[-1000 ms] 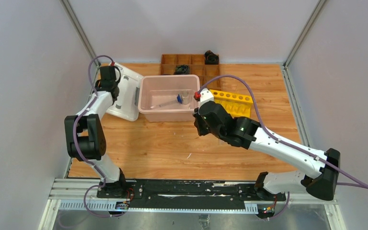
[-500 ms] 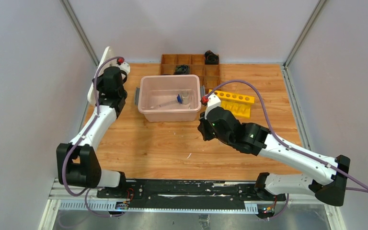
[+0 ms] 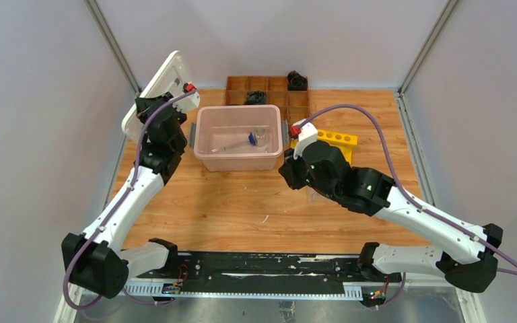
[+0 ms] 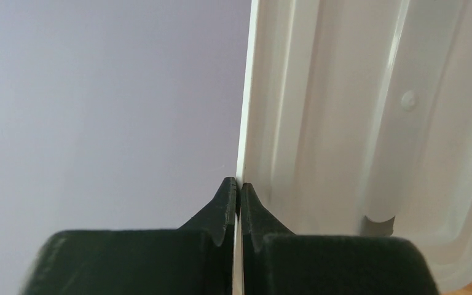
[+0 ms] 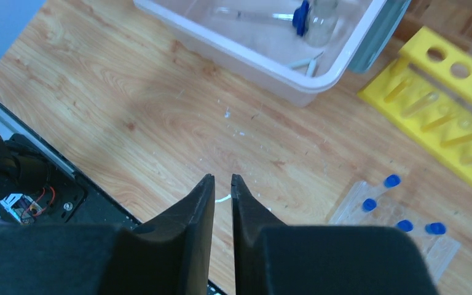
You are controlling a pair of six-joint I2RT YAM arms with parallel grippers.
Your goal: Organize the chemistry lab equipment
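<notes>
My left gripper [image 3: 151, 111] is shut on the edge of a white bin lid [image 3: 159, 86], held up on edge at the back left; in the left wrist view its jaws [image 4: 238, 184] pinch the lid [image 4: 350, 117]. A pink bin [image 3: 238, 160] holds a blue-capped tube [image 3: 237, 143] and a clear glass funnel [image 3: 262, 136]. My right gripper [image 5: 222, 179] hangs over bare table in front of the bin's right corner, its jaws a narrow gap apart with nothing between. A clear tube rack [image 5: 399, 218] with blue-capped tubes lies to its right. A small white piece [image 5: 223, 198] lies under the fingertips.
A yellow tube rack [image 3: 333, 140] stands right of the bin [image 5: 264, 67]. A brown wooden compartment tray [image 3: 269, 86] with black objects sits at the back. Walls close in on the left, back and right. The black rail [image 3: 262, 264] runs along the near edge.
My left arm has lifted the white lid off the table and tipped it up toward the back-left wall. My right arm rose a little, and its jaws parted slightly.
</notes>
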